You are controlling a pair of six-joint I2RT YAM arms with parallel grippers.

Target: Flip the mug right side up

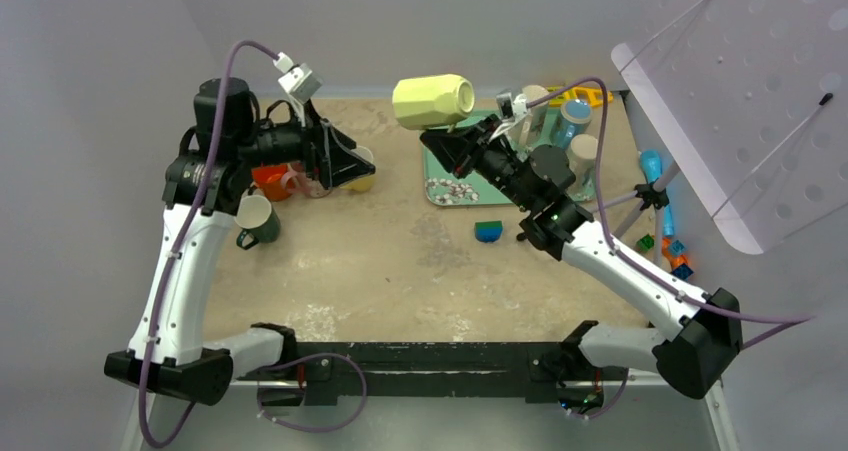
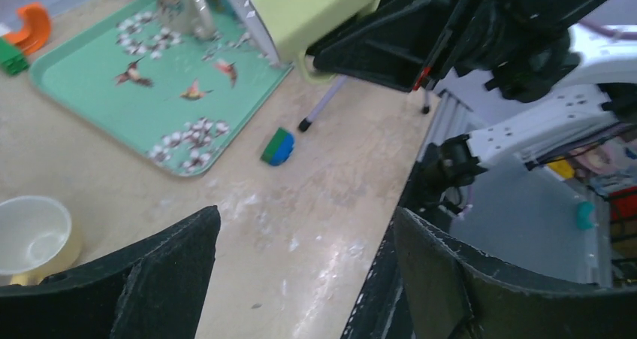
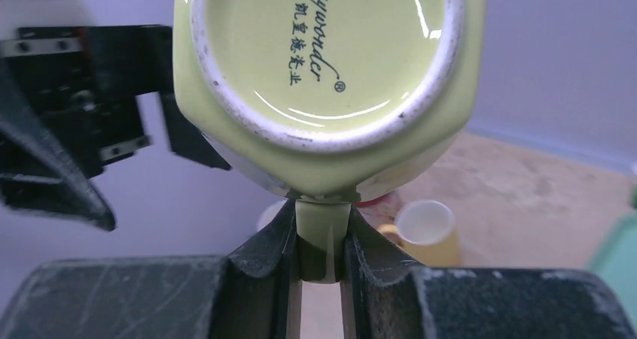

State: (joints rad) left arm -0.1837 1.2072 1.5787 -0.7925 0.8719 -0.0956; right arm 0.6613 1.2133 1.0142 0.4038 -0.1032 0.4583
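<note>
Holding the pale green mug sideways above the worktop

At the far left we see one dark green mug [image 1: 256, 218] standing mouth up on the worktop [image 1: 400, 281], its pale inside apparently empty. Just beyond it is one orange cup. Our left end effector [image 2: 306, 215] hangs with its fingers apart and nothing between them. One small yellow cup [image 2: 34, 235] sits just beside it, upright, white inside and empty.

Further right, the pale green mug [image 3: 323, 76] is in the air, tipped on its side, its base facing the right wrist camera. Our right end effector [image 3: 321, 241] is clamped on its handle [image 3: 323, 217]. Below lies one teal tray [image 1: 445, 193] printed with birds and flowers, its left part bare. Three upright containers [image 1: 572, 123] crowd its right end; we cannot tell their contents. One blue-and-green block [image 1: 488, 231] rests on the worktop just in front of the tray.
</note>
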